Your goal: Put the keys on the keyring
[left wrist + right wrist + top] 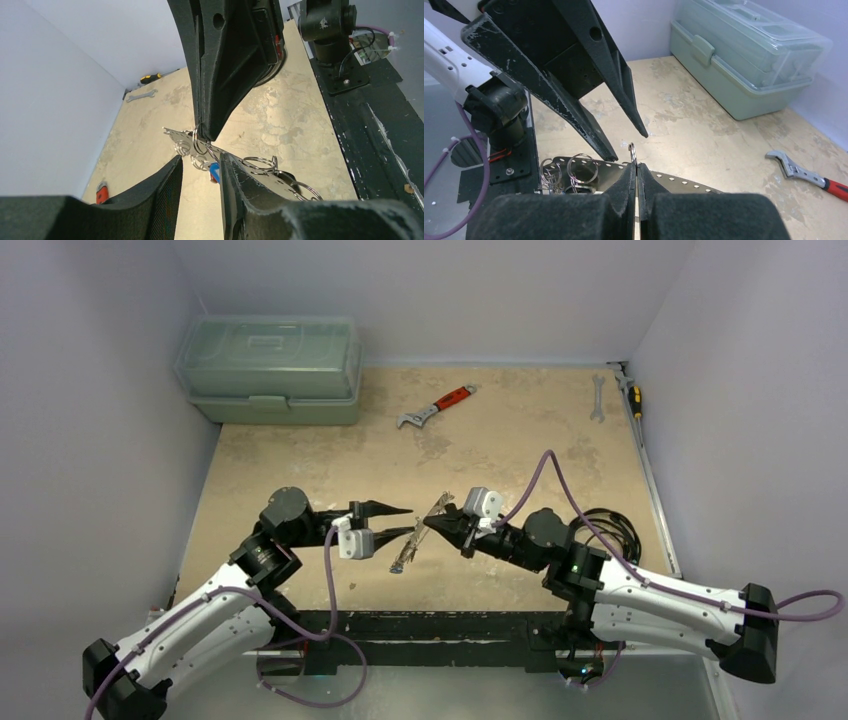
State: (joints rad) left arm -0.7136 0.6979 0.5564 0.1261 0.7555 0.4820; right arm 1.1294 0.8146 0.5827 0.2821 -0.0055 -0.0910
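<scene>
At centre: R end effector [637, 166] pinches 1 keyring [632, 150].

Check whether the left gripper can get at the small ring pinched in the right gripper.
Probably yes. The left gripper is open, its tips right by the small ring with nothing between them. Only the ring's top shows above the shut right gripper, so there is little to grab.

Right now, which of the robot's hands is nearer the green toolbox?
Left. The left hand sits nearer the arm bases than the toolbox and to its right; the right hand is further right.
</scene>
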